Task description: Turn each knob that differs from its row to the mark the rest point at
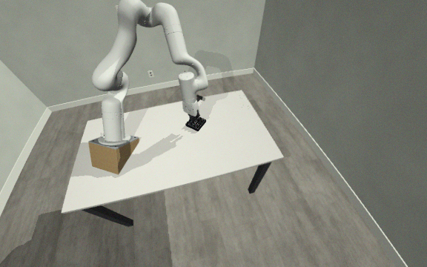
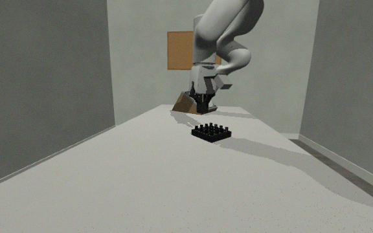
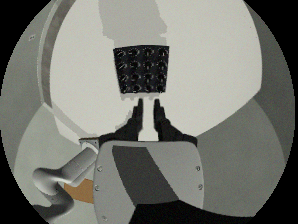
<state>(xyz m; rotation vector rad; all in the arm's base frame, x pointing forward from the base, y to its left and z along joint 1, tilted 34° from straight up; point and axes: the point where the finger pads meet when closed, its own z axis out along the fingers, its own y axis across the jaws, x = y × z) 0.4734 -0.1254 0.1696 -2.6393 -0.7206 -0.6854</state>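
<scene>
Knob box [image 1: 198, 129] [image 2: 211, 137] [image 3: 142, 70] — knob marks blurred; unreadable.

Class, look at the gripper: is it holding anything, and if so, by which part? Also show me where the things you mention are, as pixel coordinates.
Nothing is held: the gripper [image 2: 203, 112] [image 3: 148, 105] has a gap between its fingers, apart from the knob box [image 1: 199, 126] [image 2: 208, 133] [image 3: 142, 70].

- Block [image 1: 104, 157] [image 2: 183, 105] [image 3: 90, 140]: on the table [image 1: 213, 156] [image 2: 141, 162] [image 3: 215, 75], at its left end in the top view.
- Arm [image 1: 124, 41] [image 2: 232, 22] [image 3: 65, 172]: mounted on the block.
- Knob box [image 1: 199, 129] [image 2: 211, 137] [image 3: 141, 70]: on the table, right of the block in the top view.
- Gripper [image 1: 195, 118] [image 2: 203, 111] [image 3: 148, 105]: above table level, behind the knob box in the exterior view.
- Panel [image 2: 180, 50] [image 3: 79, 192]: on the wall behind the arm, exterior view.
</scene>
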